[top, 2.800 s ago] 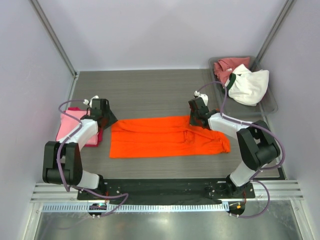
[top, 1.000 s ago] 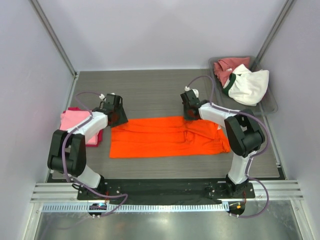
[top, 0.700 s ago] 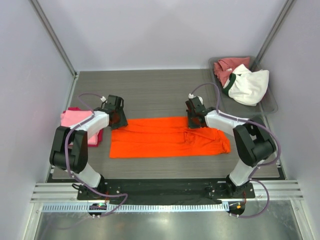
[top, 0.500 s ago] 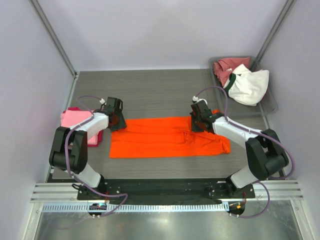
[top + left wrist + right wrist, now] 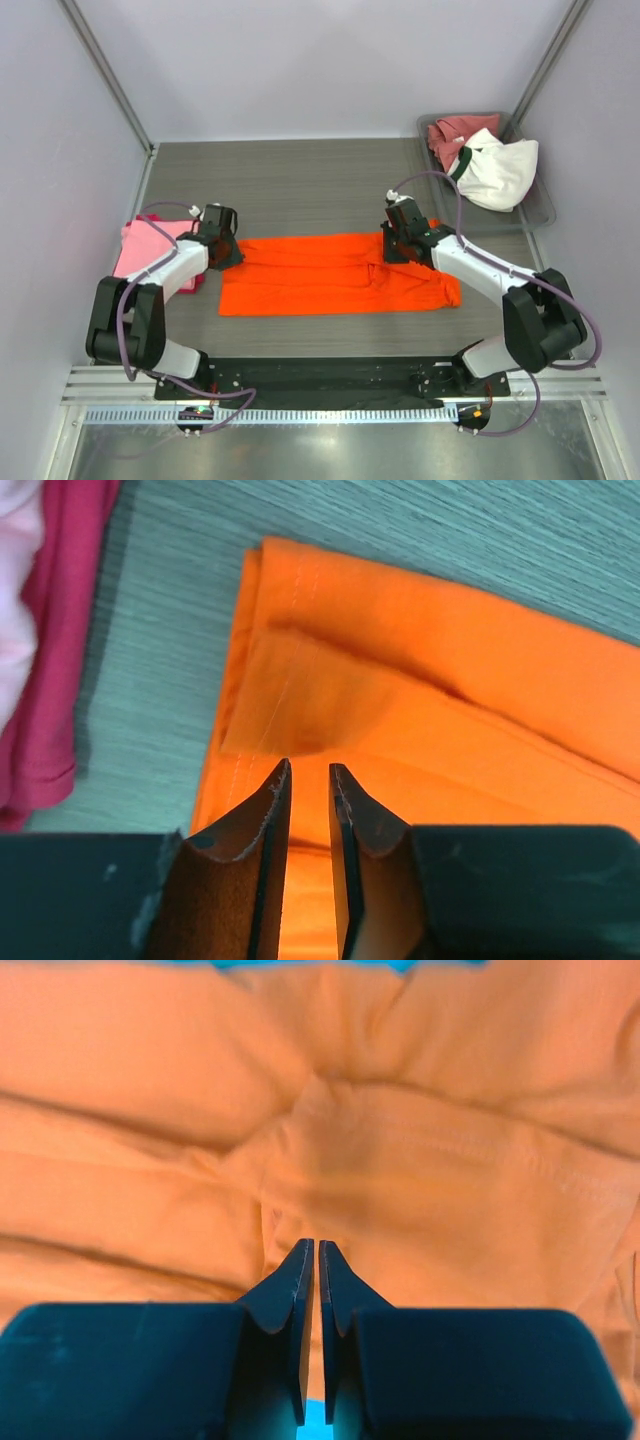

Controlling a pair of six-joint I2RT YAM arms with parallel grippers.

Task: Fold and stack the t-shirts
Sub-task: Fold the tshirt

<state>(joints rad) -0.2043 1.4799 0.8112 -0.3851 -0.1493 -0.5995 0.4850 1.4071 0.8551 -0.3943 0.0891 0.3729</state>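
Observation:
A bright orange t-shirt (image 5: 330, 274) lies folded into a long flat strip across the table's middle. My left gripper (image 5: 228, 253) hovers over its left end. In the left wrist view the left gripper (image 5: 307, 768) is open by a narrow gap and holds nothing, with the orange cloth (image 5: 420, 680) below it. My right gripper (image 5: 392, 246) is over the shirt's far right part. In the right wrist view the right gripper (image 5: 310, 1243) is shut and empty above wrinkled orange cloth (image 5: 420, 1180). A light pink t-shirt (image 5: 140, 248) lies folded on a magenta one (image 5: 192, 281) at the left.
A grey tray (image 5: 540, 210) at the back right holds a dusty rose-red t-shirt (image 5: 448, 133) and a white t-shirt with a dark green collar (image 5: 500, 170). Side walls stand close on the left and right. The magenta cloth (image 5: 45, 680) shows at the left wrist view's left edge.
Both grippers moved a little toward me. The left gripper turned a little. The orange shirt has not moved.

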